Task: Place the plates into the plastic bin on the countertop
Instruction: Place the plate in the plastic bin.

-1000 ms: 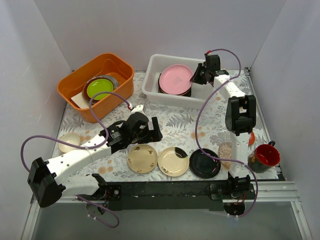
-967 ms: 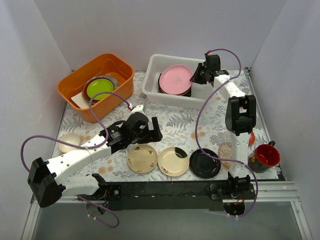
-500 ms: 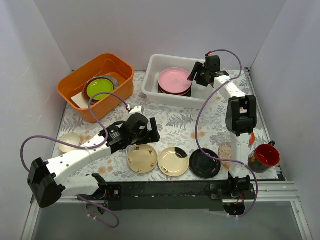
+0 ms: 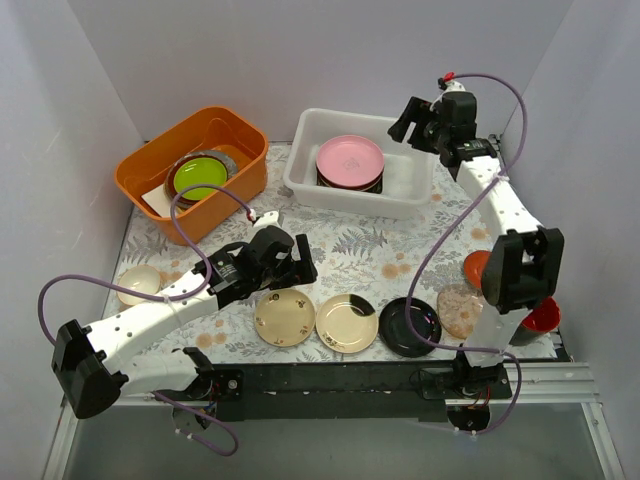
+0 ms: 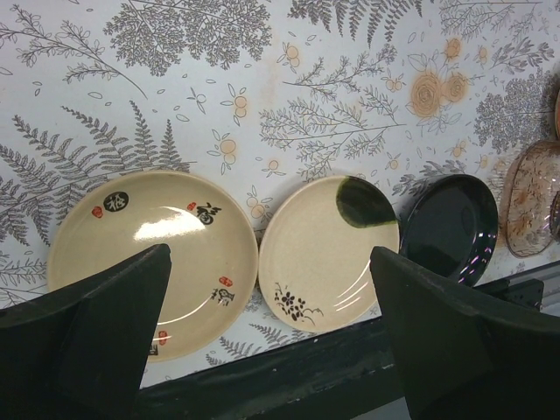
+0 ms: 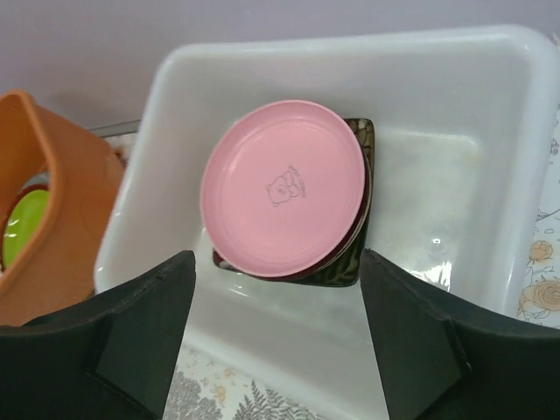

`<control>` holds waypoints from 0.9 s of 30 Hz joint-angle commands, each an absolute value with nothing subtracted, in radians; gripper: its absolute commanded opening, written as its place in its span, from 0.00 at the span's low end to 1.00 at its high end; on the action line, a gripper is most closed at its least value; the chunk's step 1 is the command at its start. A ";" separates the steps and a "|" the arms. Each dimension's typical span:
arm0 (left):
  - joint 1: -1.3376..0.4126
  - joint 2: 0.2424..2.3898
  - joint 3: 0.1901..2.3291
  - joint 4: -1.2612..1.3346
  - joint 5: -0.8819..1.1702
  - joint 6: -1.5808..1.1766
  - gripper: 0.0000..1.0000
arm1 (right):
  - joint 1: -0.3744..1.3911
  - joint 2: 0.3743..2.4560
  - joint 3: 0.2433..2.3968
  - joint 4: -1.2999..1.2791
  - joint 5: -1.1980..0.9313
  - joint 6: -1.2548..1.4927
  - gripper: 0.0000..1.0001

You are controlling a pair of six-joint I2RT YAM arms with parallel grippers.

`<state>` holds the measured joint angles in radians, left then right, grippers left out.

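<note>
Right end effector (image 6: pixel 276 350) is being held wide and empty above the white translucent plastic bin (image 6: pixel 490 52), where the round pink plate (image 6: pixel 284 186) is resting, presumably for clearance | left end effector (image 5: pixel 271 350) is being held wide over the cream round red-marked plate (image 5: pixel 153 262) on the fern-printed counter (image 5: pixel 262 87), seemingly for pickup | the square outline of the black dish (image 6: pixel 360 140) beneath the pink plate is being shown by the right wrist view only

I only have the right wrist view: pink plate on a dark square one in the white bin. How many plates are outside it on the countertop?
Observer: Six: small cream plate, gold plate, cream plate, black plate, speckled plate, orange-red plate.
Operator: Where's the left gripper?
Observer: The left gripper hangs open near the gold plate, holding nothing.
Operator: Anything hidden?
Observer: The right arm partly covers the orange-red plate.
</note>
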<state>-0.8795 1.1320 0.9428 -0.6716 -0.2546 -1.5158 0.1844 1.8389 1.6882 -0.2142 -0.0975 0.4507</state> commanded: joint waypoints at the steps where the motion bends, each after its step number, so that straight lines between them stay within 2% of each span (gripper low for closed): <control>1: -0.884 1.097 0.954 -0.672 -0.278 -1.525 0.98 | 0.181 1.694 1.628 -0.189 -0.159 0.408 0.83; 4: -0.884 1.100 0.936 -0.654 -0.262 -1.525 0.98 | 0.181 1.611 1.540 -0.195 -0.204 0.407 0.84; 6: -0.884 1.100 0.916 -0.637 -0.244 -1.523 0.98 | 0.181 1.557 1.442 -0.187 -0.210 0.411 0.89; 11: -0.884 1.097 0.871 -0.546 -0.181 -1.488 0.98 | 0.181 1.364 1.270 -0.175 -0.203 0.410 0.93; 21: -0.890 1.206 0.894 -0.466 -0.112 -1.437 0.98 | 0.181 1.076 1.052 -0.250 -0.222 0.420 0.93; 27: -0.891 1.221 0.851 -0.390 -0.081 -1.434 0.98 | 0.181 0.933 0.850 -0.304 -0.253 0.433 0.92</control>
<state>-0.8860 1.2263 0.8627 -0.4641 -0.1112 -1.4544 0.1833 1.0107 0.9703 -0.2436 -0.2169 0.4225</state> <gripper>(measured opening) 0.982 0.925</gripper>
